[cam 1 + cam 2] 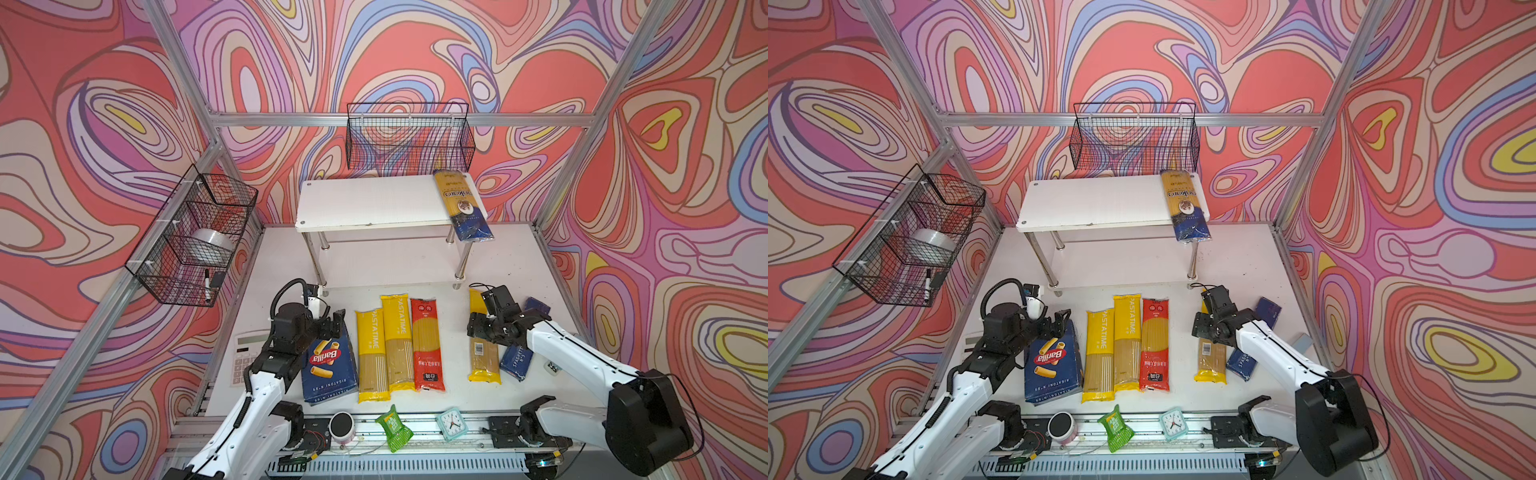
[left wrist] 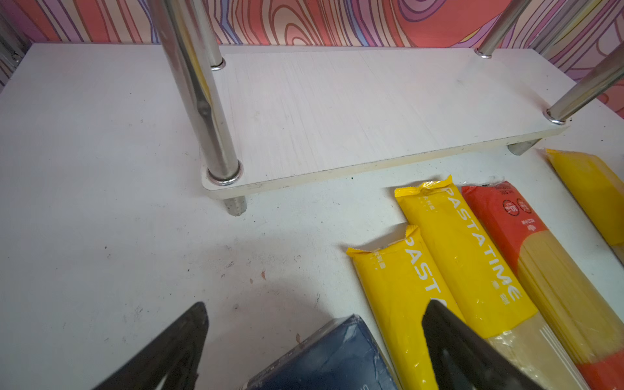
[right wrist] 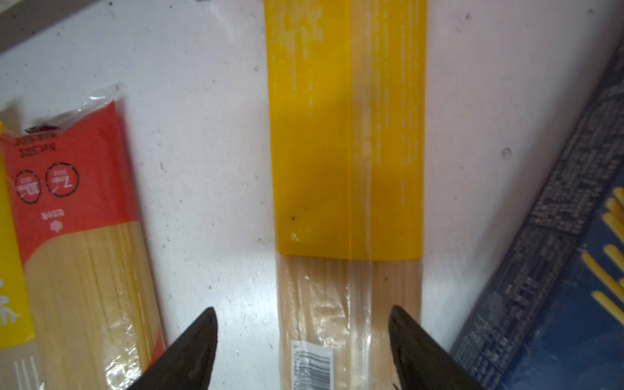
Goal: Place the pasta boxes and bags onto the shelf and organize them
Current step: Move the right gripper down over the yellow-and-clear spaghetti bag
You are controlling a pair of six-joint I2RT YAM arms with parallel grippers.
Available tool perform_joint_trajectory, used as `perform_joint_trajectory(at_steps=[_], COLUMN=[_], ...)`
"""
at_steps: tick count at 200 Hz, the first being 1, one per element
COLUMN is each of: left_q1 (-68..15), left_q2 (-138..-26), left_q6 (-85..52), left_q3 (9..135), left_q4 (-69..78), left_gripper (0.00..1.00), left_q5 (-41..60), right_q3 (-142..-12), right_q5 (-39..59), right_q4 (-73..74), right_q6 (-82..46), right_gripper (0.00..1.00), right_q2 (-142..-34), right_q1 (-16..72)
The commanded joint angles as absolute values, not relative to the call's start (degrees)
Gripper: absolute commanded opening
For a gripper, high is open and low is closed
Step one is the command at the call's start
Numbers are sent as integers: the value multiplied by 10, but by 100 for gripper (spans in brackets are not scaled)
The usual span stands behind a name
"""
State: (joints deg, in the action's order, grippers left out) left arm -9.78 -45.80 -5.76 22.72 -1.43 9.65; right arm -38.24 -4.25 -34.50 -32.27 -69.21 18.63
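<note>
The right gripper (image 3: pixel 302 310) stands wide open and holds nothing. Its two jaws sit on either side of the lone yellow bag (image 3: pixel 344 135), over the clear part where the pasta shows through. From the wrist view I cannot say whether the tips are down on the table (image 1: pixel 453 257) or just above it. Reading the top views as a clock face with twelve toward the back wall, the bag's long axis runs from twelve to six. The jaws therefore open across its narrow width, from nine to three, which looks like the right way to close on it. The grip point seems to lie a little toward twelve of the bag's middle, so the six o'clock end may droop on lifting. The spaghetti box (image 3: pixel 557 270) lies just beside the bag at three o'clock, slanted toward one. The red bag (image 3: pixel 77 236) lies apart at nine. The shelf (image 1: pixel 374 203) stands at about eleven o'clock from this gripper, well apart. Its upper tier carries only the gold and dark blue bag (image 1: pixel 461 203), at its three o'clock end, with the blue end hanging over the front edge. The right arm is plainly the nearer one for the lone yellow bag. The left gripper (image 2: pixel 315 305) is also open and empty, poised over the twelve o'clock end of the rigatoni box (image 2: pixel 331 364).
</note>
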Motion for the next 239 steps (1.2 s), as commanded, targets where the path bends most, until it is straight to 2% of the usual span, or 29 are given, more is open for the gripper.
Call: perform_joint_trajectory(at_steps=[1, 23, 35, 47, 113, 138, 239], left_q1=[-100, -100, -100, -100, -100, -100, -100], left_q2=[-460, -457, -454, -452, -456, -456, -471], left_q6=[-49, -50, -49, -50, -48, -49, -48], left_q3=[226, 225, 224, 223, 225, 225, 232], left_q4=[-5, -5, -5, -4, -4, -4, -6], left_gripper=[100, 100, 100, 100, 100, 100, 100], left_q5=[104, 104, 104, 104, 108, 107, 109], right_q3=[-365, -362, -363, -364, -362, -361, -375], right_q5=[-48, -45, -42, -32, -35, -65, -47], right_q4=[-319, -303, -300, -295, -301, -313, -288], right_q6=[-339, -338, -333, -328, -332, -329, -327], right_gripper=[84, 86, 94, 96, 96, 97, 96], right_q2=[-673, -679, -692, -700, -717, -718, -785], right_q1=[169, 165, 163, 160, 159, 159, 159])
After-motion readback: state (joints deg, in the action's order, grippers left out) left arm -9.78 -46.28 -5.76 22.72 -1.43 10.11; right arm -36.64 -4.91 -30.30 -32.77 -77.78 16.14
